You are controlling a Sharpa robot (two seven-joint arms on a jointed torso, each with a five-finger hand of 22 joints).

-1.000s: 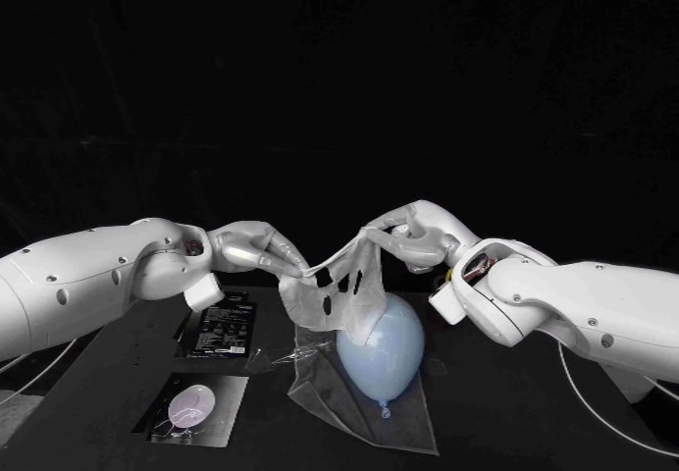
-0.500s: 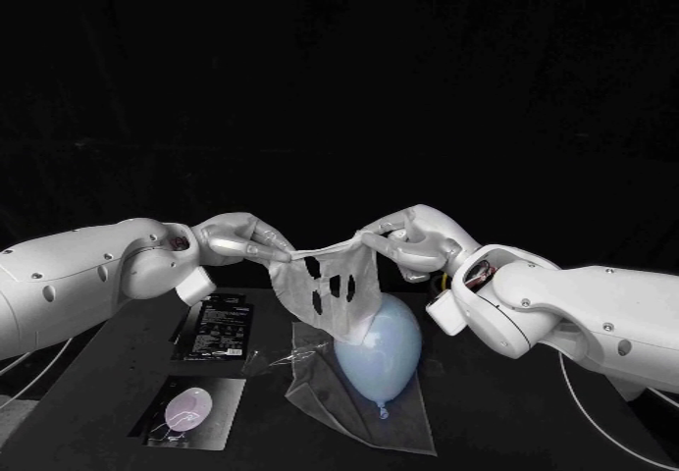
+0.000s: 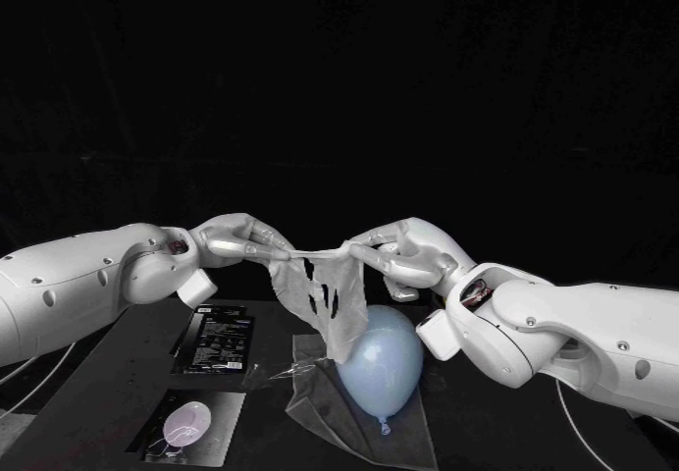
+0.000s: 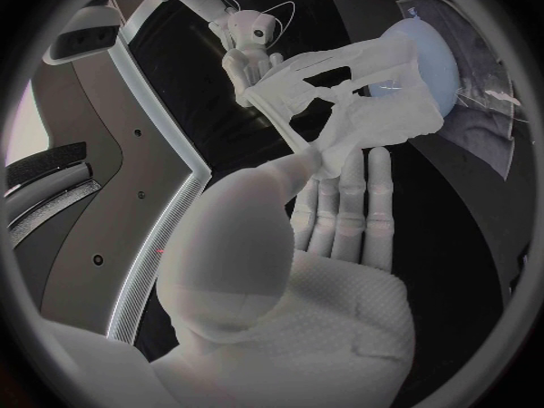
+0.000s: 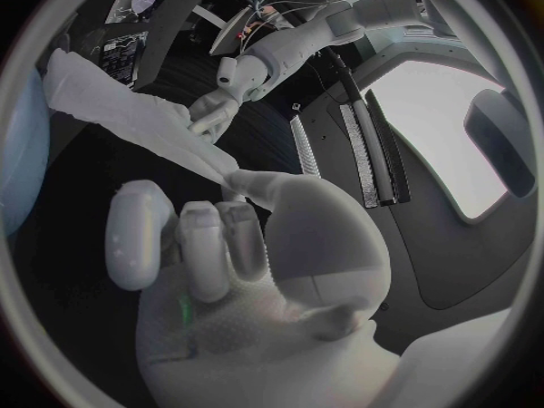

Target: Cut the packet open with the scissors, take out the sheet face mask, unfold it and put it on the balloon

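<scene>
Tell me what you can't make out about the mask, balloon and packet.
- Head view: whether the mask touches the balloon; the mask hangs in front of that spot.
- Head view: print on the packet, too small to read.
- Right wrist view: most of the balloon, cut off by the circle's rim.
- Left wrist view: where the left hand pinches the mask, covered by its thumb.

White left arm (image 3: 85,285) and right arm (image 3: 580,339) with dark screw dots, white left robot hand (image 3: 237,240), white right robot hand (image 3: 407,251), white cables (image 3: 560,392)

A black table (image 3: 481,437) lies under dim light — behind it, a plain black backdrop (image 3: 339,98).
</scene>
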